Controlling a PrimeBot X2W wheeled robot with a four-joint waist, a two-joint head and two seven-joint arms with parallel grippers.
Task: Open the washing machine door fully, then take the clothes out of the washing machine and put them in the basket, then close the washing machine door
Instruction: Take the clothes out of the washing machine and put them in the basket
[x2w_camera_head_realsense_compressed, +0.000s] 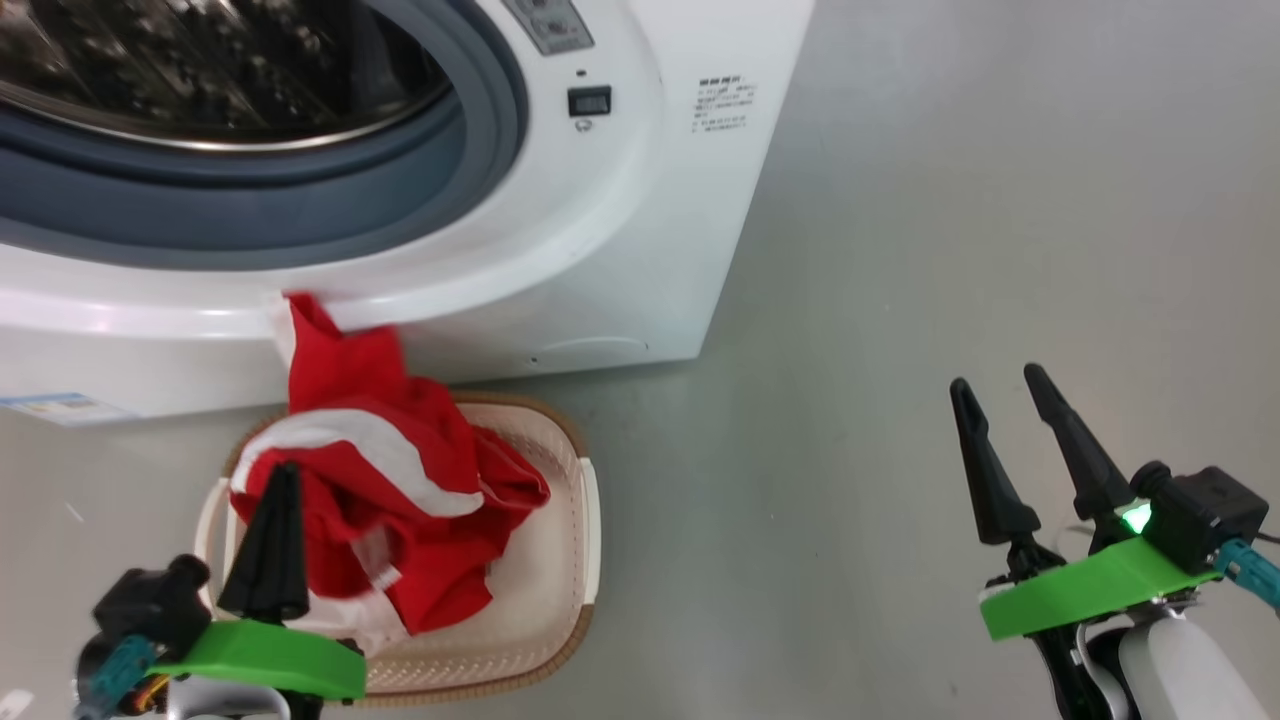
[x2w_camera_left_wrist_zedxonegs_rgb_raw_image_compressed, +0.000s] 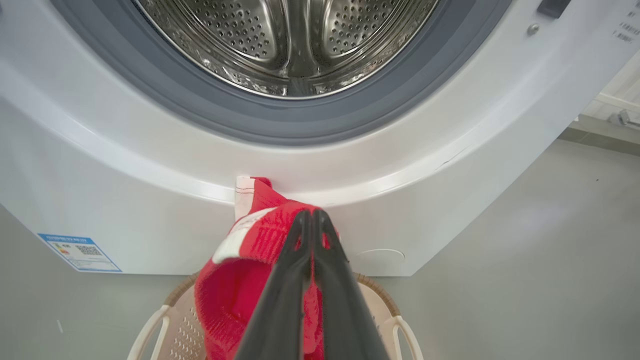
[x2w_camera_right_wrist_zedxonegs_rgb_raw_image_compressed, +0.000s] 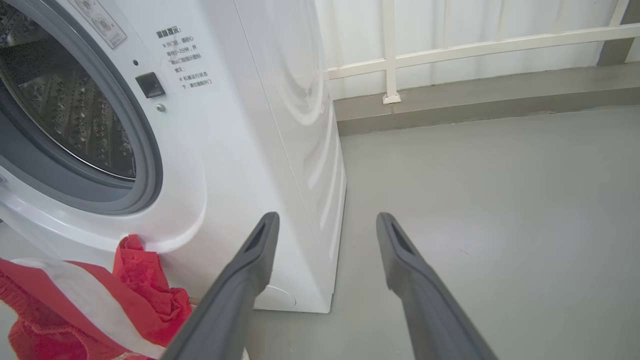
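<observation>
Left jaws pressed together, seemingly pinching the clothes (x2w_camera_head_realsense_compressed: 400, 450) above the basket (x2w_camera_head_realsense_compressed: 545, 600); right jaws spread (well aside).

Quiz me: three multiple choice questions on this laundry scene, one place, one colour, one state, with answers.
1. The basket stands: A) on the floor before the washing machine B) atop it C) in its drum
2. The clothes are: A) blue B) red and white C) black
3. The right tool is: A) shut on fabric B) open, empty C) shut on nothing
Answers: A, it sits on the floor by the machine; B, red fabric with white bands; B, its jaws stand apart, nothing between.
</observation>
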